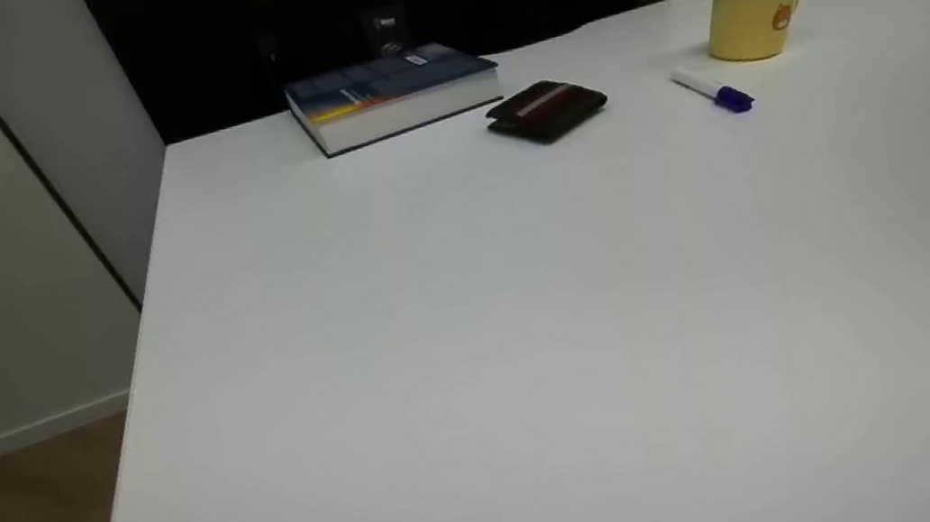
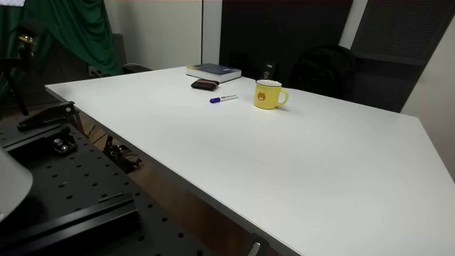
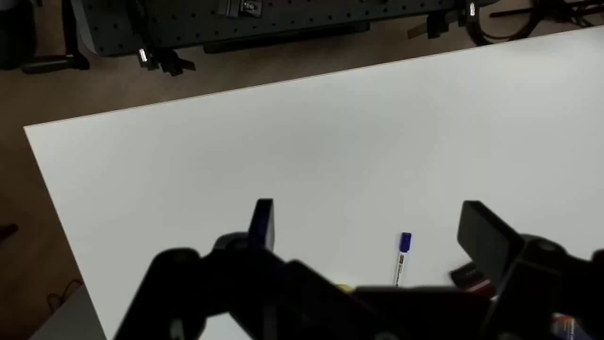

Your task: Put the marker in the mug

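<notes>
The marker, white with a dark blue cap, lies flat on the white table in both exterior views (image 1: pixel 711 90) (image 2: pixel 224 99). The yellow mug stands upright beside the marker's white end, apart from it, in both exterior views (image 1: pixel 754 15) (image 2: pixel 266 95). A small bear face is on its side. In the wrist view my gripper (image 3: pixel 368 212) is open and empty, high above the table. The marker (image 3: pixel 402 255) shows between its fingers, its white end hidden behind the gripper. Only a sliver of the mug (image 3: pixel 344 287) shows there. The gripper is out of both exterior views.
A dark folded wallet (image 1: pixel 546 111) lies near the marker, also in an exterior view (image 2: pixel 205 84). A thick blue book (image 1: pixel 396 96) lies behind it. The white table's edge (image 2: pixel 170 172) runs along a black perforated base (image 2: pixel 85 185) with clamps.
</notes>
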`<move>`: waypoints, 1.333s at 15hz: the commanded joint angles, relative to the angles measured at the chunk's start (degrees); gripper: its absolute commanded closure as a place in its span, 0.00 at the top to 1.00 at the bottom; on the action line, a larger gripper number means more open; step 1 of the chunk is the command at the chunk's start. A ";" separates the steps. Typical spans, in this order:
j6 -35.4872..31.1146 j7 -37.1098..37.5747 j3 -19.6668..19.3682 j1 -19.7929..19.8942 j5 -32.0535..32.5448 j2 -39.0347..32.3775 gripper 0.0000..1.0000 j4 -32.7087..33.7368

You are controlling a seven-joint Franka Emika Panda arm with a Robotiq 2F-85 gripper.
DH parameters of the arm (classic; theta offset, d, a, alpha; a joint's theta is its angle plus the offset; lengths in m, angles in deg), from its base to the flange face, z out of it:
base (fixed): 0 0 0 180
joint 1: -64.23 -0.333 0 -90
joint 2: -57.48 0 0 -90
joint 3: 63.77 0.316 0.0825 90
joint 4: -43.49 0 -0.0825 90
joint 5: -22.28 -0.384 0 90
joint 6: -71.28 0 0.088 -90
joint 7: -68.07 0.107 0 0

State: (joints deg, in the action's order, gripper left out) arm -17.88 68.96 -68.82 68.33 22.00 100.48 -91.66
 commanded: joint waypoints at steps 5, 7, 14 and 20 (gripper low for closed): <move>0.05 -0.18 0.19 0.31 -0.13 -0.04 1.00 0.19; 0.04 -0.18 0.19 0.31 -0.13 -0.04 1.00 0.20; -8.56 0.06 1.40 -0.09 0.95 -5.93 1.00 0.44; -16.14 0.43 2.50 -0.66 0.24 -15.25 1.00 1.81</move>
State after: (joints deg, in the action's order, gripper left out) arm -32.45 68.95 -66.79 68.11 22.33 89.86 -92.15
